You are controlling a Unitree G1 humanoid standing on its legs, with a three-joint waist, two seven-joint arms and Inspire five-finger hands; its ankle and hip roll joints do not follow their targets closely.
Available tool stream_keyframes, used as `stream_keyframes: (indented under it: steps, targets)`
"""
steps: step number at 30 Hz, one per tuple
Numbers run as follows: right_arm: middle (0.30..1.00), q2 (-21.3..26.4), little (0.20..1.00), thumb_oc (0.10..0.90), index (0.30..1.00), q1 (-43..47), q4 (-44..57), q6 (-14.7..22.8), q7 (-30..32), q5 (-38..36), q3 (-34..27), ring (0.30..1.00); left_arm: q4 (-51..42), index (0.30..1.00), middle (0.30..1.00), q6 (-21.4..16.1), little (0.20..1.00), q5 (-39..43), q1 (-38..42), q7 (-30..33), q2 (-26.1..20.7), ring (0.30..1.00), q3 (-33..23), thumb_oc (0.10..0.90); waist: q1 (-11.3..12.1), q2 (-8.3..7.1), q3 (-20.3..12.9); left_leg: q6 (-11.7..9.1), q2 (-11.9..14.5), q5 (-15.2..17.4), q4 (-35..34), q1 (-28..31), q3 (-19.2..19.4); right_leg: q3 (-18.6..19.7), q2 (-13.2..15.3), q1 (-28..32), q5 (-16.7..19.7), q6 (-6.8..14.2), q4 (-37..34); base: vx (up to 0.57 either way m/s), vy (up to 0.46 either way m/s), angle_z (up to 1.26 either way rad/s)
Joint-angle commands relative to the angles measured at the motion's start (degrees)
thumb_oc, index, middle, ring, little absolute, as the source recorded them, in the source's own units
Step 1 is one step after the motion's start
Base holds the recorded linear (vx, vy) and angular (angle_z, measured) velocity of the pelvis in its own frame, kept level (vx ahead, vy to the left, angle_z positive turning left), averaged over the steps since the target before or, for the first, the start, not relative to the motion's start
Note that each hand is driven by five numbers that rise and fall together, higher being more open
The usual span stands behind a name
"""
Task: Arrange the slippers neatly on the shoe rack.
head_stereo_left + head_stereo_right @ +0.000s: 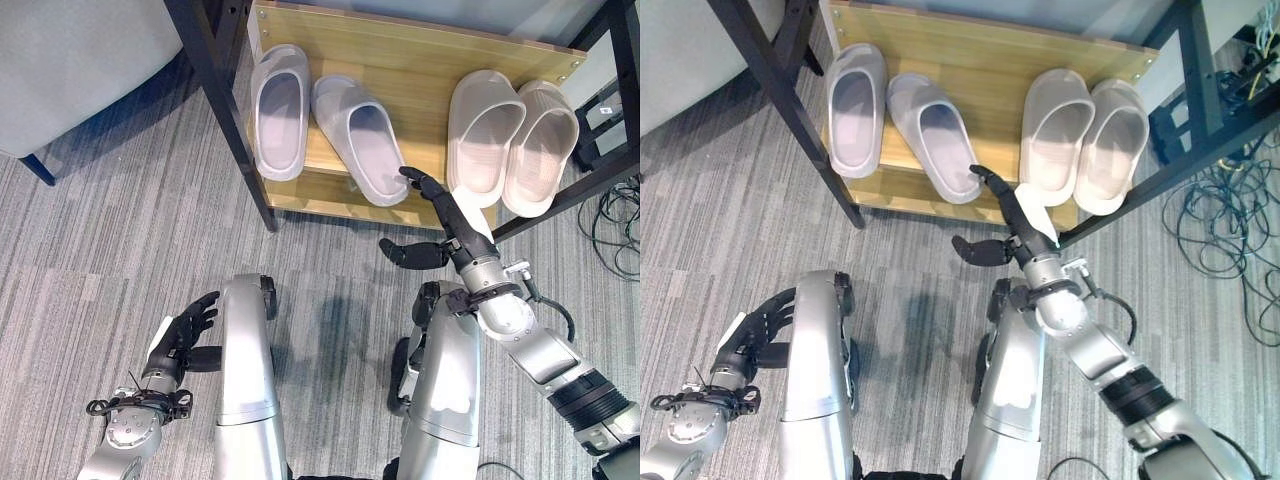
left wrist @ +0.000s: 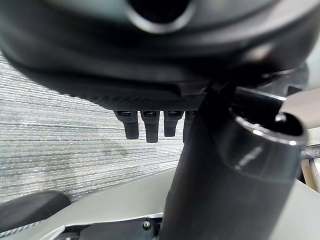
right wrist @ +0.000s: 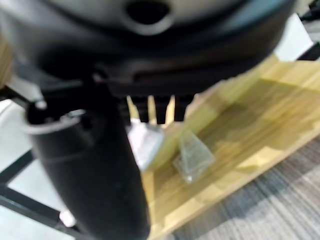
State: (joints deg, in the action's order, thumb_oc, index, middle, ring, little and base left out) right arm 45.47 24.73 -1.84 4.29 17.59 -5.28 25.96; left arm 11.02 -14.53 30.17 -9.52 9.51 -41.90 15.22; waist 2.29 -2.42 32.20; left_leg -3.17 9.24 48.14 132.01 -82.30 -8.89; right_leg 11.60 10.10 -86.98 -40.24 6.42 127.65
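Two pairs of slippers lie on the wooden shelf (image 1: 410, 75) of the shoe rack. Of the pale lilac pair, one slipper (image 1: 279, 110) lies straight and the other (image 1: 362, 140) lies slanted, its heel near the front edge. The beige pair (image 1: 484, 130) (image 1: 540, 145) lies side by side on the right. My right hand (image 1: 458, 228) reaches to the shelf's front edge between the pairs, fingers straight and thumb spread, holding nothing. Its fingertips (image 1: 985, 177) are at the slanted slipper's heel; contact is unclear. My left hand (image 1: 185, 325) hangs low on the left, fingers relaxed.
Black frame legs (image 1: 235, 120) stand at the rack's left front corner and slant along its right side (image 1: 590, 180). A grey seat (image 1: 80, 60) is at the upper left. Loose cables (image 1: 1225, 215) lie on the carpet to the right.
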Motion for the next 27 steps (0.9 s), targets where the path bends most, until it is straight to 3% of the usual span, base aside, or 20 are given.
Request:
stream_keyframes:
  steps: [1, 27]
  targets:
    - [0.9, -1.0, 0.9, 0.8, 0.9, 7.5, 7.4, 3.4, -0.1, 1.8, 0.1, 0.9, 1.8, 0.9, 0.9, 0.1, 0.9, -1.3, 16.2, 10.3, 7.1, 0.9, -2.1, 0.8, -3.5, -1.21, -2.4, 5.2, -0.3, -5.3, -4.4, -7.7, 9.1, -2.5, 3.8, -3.0, -0.1, -9.3, 0.0, 0.0, 0.0, 0.0]
    - [0.9, -5.6, 0.9, 0.8, 0.9, 12.0, 13.3, 4.3, -2.2, 1.8, 4.7, 0.9, 1.1, 0.9, 0.9, 0.3, 0.9, -1.4, 15.0, 10.4, 7.0, 0.9, -1.6, 0.8, -3.0, -0.92, -2.4, 5.2, -0.3, -5.6, -4.4, -7.7, 9.1, -2.7, 3.7, -3.0, 0.4, -9.4, -0.1, 0.0, 0.0, 0.0]
